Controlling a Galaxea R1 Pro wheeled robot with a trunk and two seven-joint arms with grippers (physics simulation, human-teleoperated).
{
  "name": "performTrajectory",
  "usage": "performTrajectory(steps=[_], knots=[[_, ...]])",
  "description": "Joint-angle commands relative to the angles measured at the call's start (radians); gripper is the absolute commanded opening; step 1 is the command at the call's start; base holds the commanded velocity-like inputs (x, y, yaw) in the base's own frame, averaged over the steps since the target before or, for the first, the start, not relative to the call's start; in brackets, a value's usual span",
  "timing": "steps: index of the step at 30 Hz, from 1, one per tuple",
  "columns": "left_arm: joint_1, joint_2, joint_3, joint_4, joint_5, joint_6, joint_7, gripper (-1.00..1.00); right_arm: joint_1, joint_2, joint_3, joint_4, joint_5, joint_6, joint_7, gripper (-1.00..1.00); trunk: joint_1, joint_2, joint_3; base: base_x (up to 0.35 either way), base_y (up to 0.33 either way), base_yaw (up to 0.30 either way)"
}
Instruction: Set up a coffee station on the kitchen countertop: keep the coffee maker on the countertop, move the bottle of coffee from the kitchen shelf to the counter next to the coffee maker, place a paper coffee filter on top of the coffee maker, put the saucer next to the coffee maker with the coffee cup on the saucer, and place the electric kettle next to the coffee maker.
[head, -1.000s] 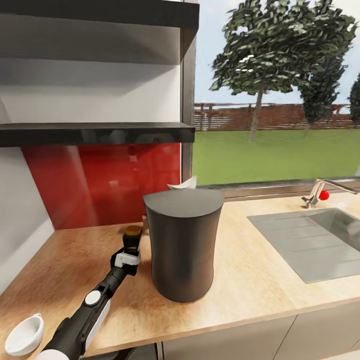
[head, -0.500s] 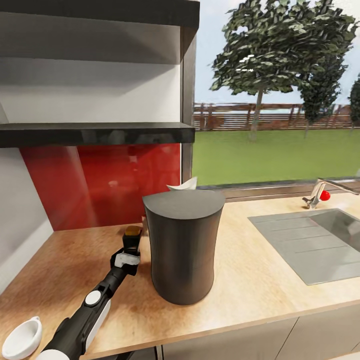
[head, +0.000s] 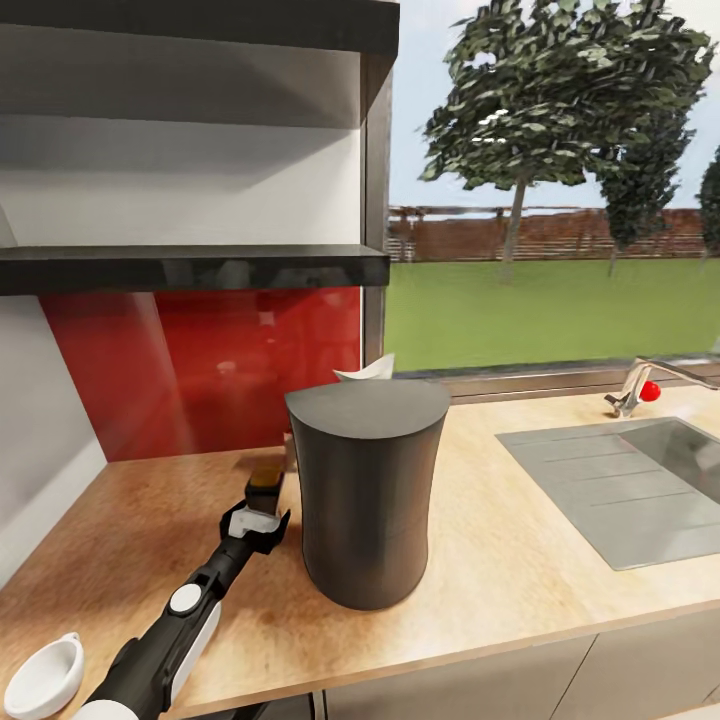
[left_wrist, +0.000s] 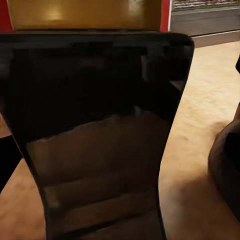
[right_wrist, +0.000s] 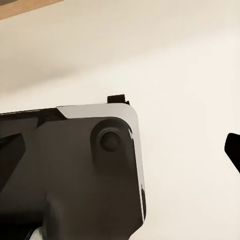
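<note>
Standing on the tabletop: the coffee maker (head: 367, 492) stood upright, a little back from the front edge — that part of the task looked met.
Bottle of coffee (head: 265, 483): on the tabletop just beside the coffee maker, toward the back edge by the red backsplash (head: 200, 365), its amber top showing; off the kitchen shelf (head: 190, 267), so this step looked as good as done.
Left pincer (head: 259, 522): spread, just in front of the bottle and seemingly not gripping it; in the left wrist view the bottle (left_wrist: 95, 130) loomed very close.
Right pincer: I cannot tell its state — the right wrist view gave a dark robot part against a pale surface.
Paper coffee filter (head: 368, 369): a white scrap peeping from behind the coffee maker's top; whether it lay on the top or behind it I could not tell.
Coffee cup (head: 45, 677): at the front left corner area, well apart from the coffee maker, no saucer under it.
Left to do, by my judgement: saucer, cup, kettle, perhaps the filter.
</note>
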Motion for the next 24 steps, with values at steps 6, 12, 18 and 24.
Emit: performTrajectory(steps=[6,12,18,24], knots=[[0.000,0.001,-0.002,0.001,0.002,-0.003,-0.001,1.00,-0.001,0.000,-0.009,0.001,0.010,-0.003,0.003,1.00,0.000,-0.002,-0.001,0.000,0.000,0.000],[-0.001,0.002,-0.002,0.001,0.002,-0.003,-0.001,1.00,-0.001,0.000,-0.009,0.001,0.010,-0.003,0.003,1.00,0.000,-0.002,-0.001,0.000,0.000,0.000],[-0.001,0.002,-0.002,0.001,0.002,-0.003,-0.001,1.00,-0.001,0.000,-0.009,0.001,0.010,-0.003,0.003,1.00,0.000,-0.002,-0.001,0.000,0.000,0.000],[-0.001,0.002,-0.002,0.001,0.002,-0.003,-0.001,1.00,-0.001,0.000,-0.009,0.001,0.010,-0.003,0.003,1.00,0.000,-0.002,-0.001,0.000,0.000,0.000]])
